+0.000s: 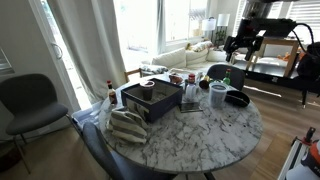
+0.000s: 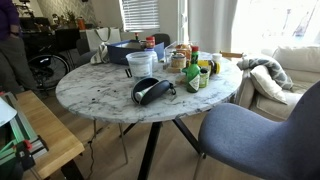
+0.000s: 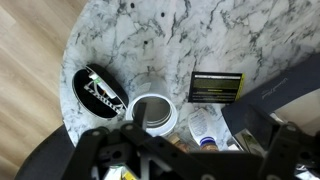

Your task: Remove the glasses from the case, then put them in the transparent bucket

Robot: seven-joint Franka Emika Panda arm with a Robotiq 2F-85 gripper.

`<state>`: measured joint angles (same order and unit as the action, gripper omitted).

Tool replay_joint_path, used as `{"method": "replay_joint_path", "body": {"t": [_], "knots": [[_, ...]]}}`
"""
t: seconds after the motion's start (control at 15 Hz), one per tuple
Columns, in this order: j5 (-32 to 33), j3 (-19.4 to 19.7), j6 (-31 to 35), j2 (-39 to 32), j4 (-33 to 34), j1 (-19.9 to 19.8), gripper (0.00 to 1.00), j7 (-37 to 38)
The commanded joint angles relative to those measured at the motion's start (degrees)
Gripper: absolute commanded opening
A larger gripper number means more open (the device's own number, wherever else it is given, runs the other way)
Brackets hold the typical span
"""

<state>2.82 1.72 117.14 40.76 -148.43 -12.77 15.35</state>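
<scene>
The black oblong case (image 3: 100, 92) lies open on the marble table (image 3: 200, 40) with the glasses inside it. It also shows in both exterior views (image 1: 237, 98) (image 2: 150, 90). The transparent bucket (image 3: 152, 112) stands upright and empty right beside the case, and shows in both exterior views (image 1: 218, 95) (image 2: 140, 63). My gripper (image 1: 243, 45) hangs high above the table, over the case and bucket. In the wrist view its dark fingers (image 3: 190, 145) are spread wide at the bottom edge and hold nothing.
A large dark square box (image 1: 150, 100) stands near the table's edge. Small bottles and jars (image 2: 192, 70) cluster next to the bucket. A black and yellow booklet (image 3: 217, 85) lies flat. A folded cloth (image 1: 127, 127) lies at the table edge. Chairs (image 2: 255, 135) stand around the table.
</scene>
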Motion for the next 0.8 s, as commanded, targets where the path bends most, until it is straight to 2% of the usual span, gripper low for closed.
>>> {"method": "replay_joint_path", "body": {"t": [0.0, 0.33, 0.67, 0.73], "knots": [[0.1, 0.2, -0.2, 0.0, 0.1, 0.2, 1.0, 0.1], [0.1, 0.2, -0.2, 0.0, 0.1, 0.2, 1.0, 0.1], [2.4, 4.8, 2.6, -3.8, -0.4, -2.0, 1.0, -4.8], [1.6, 6.7, 3.0, -4.9, -0.5, -1.9, 1.0, -6.7]]}}
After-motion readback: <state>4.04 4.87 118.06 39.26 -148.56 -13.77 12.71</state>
